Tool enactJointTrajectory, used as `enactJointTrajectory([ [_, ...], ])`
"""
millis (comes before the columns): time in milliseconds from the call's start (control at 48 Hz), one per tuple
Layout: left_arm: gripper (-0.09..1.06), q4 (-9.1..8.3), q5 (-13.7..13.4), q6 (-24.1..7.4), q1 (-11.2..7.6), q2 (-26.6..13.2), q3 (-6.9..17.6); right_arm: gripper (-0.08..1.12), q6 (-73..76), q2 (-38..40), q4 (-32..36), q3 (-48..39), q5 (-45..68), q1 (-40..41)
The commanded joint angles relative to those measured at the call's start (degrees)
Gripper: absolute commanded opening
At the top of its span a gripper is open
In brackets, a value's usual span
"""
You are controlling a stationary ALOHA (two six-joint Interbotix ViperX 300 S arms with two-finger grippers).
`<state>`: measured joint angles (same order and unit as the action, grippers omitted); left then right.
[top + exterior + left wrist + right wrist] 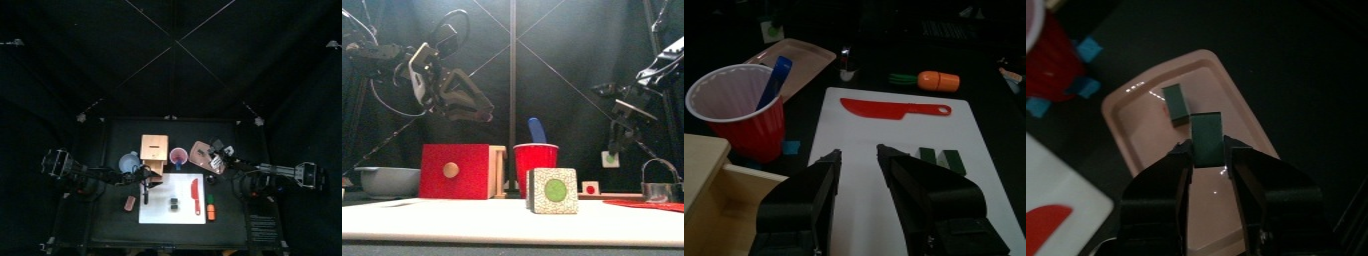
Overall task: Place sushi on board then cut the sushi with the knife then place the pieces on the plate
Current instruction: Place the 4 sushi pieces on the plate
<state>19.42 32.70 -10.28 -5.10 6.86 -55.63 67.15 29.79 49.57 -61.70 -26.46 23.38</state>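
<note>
A white board (160,218) lies at the middle of a black table. On it rest a red knife (195,190) and two dark green sushi blocks (174,205), apart from each other. Only the front view shows a block's end face, which is white around a green round centre. Just off the board's right edge lies an orange toy carrot (210,210).

Behind the board stand a wooden box (154,148) and a red cup (178,155) holding a blue knife (537,130). A pink tray (1140,125) lies behind the board's back right corner.

The right gripper (1207,152) hangs over that tray, its jaws closed on a thin sushi slice (1205,130). The right wrist and front views show this grip, and they also show a second slice (1176,103) standing on edge on the tray.

The left gripper (858,160) hovers over the board's back left part. Its jaws are a narrow gap apart and hold nothing, which the left wrist view alone makes plain.
</note>
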Motion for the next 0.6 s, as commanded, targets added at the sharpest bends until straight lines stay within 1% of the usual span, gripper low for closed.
enactJointTrajectory([
  [21,0.76,-0.18,0.5,-0.2,0.44,0.4,0.6,0.6,0.0,-1.8,-0.4,-0.3,5.4,5.0],
  [125,0.76,-0.09,0.5,-0.2,0.53,0.4,0.5,0.61,-0.1,-4.5,0.1,-0.5,9.8,8.3],
  [292,0.76,-0.09,0.5,-0.2,0.62,0.4,0.4,0.66,-0.1,-8.9,0.8,-0.4,14.1,10.5],
  [438,0.76,-0.09,0.5,-0.1,0.7,0.4,0.3,0.71,-0.1,-12.6,0.8,0.4,14.8,10.5],
  [604,0.76,0.0,0.5,-0.1,0.7,0.4,0.1,0.75,0.0,-13.9,0.2,1.5,14.8,10.3],
])
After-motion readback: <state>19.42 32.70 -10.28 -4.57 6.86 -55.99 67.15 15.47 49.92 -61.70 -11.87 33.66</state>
